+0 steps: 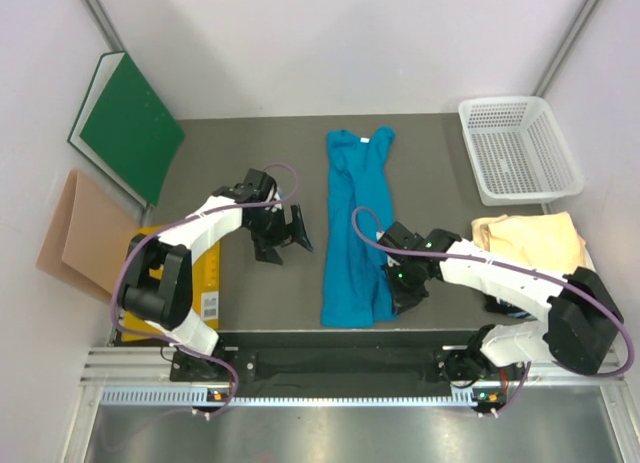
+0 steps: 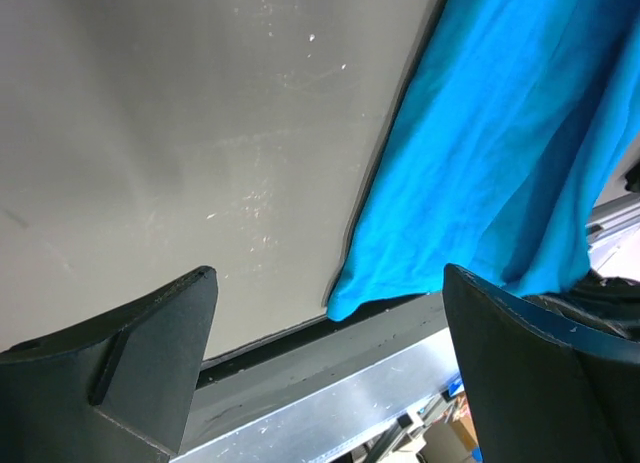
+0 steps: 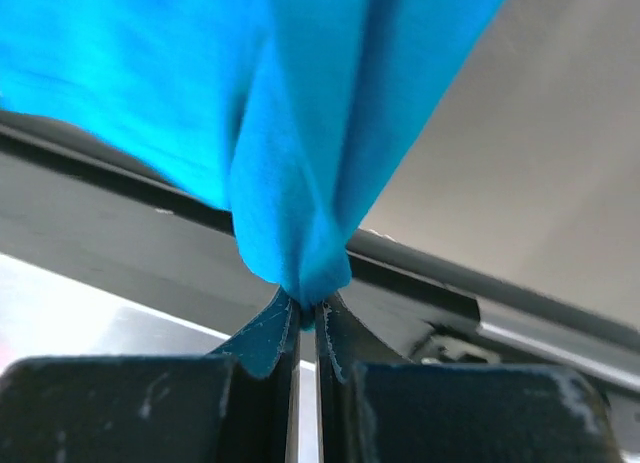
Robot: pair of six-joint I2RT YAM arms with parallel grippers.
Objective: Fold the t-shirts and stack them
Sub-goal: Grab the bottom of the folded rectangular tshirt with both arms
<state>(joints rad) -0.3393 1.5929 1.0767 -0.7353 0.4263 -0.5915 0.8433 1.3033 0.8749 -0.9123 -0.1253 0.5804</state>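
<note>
Right wrist showed right jaws clamping the teal t-shirt (image 3: 300, 133), left wrist showed left jaws wide beside it; you needed both corners.

Teal t-shirt (image 1: 356, 223) in a long folded strip mid-table; cream t-shirt (image 1: 530, 241) crumpled right

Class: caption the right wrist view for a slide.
Right gripper pinching a bunched fold of the teal t-shirt, grey table behind.

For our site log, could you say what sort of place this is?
Likely a robotics lab cell: white partition walls, left arm and right arm bolted to an aluminium rail, grey table.
</note>
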